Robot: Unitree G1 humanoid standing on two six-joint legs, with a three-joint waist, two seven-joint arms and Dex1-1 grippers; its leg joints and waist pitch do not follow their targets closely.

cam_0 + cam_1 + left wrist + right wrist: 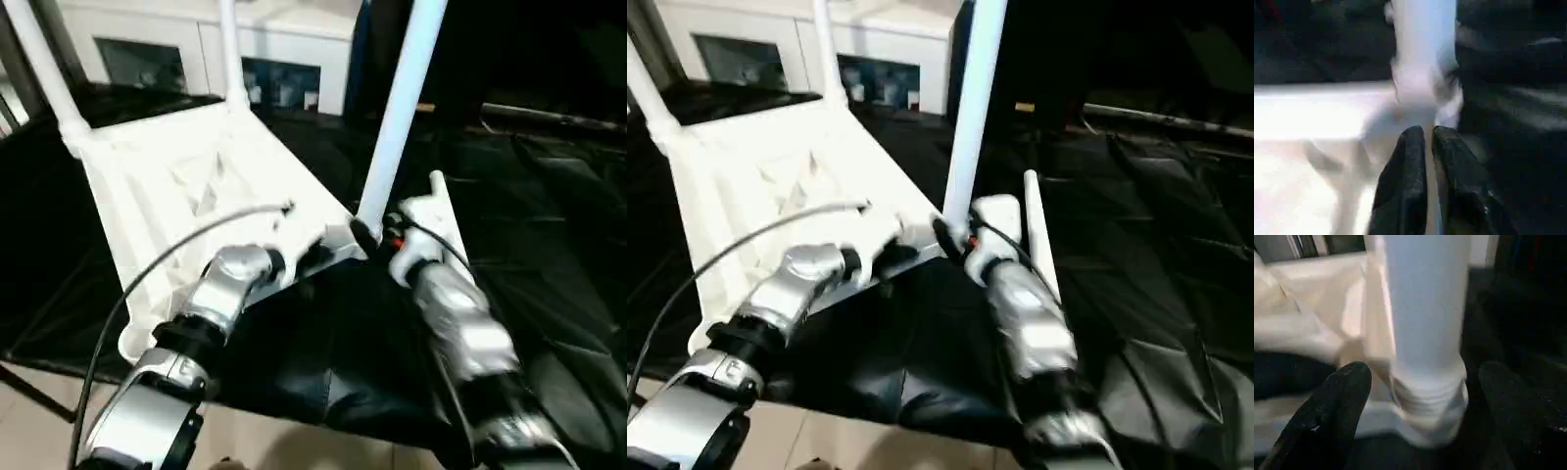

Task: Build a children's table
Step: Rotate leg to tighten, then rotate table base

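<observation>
Black drapery covers the large table (549,245) on which the children's table top (186,186) lies upside down, ribbed underside up, with a white cabinet (196,49) behind it. Taking the top's near right corner socket (1430,401) as the landmark: a leg (402,108) stands upright in it, long axis nearly vertical, with two more legs rising from the far corners. The right gripper (1420,396) sits at the socket, fingers spread wide to either side of the leg's base and not closed on it. The left gripper (1428,161) lies just beside the socket, fingers narrowed almost together over the top's near edge. A fourth leg (438,196) lies on the drape just beyond the socket, nearer the right arm, which looks better placed to fetch it.
</observation>
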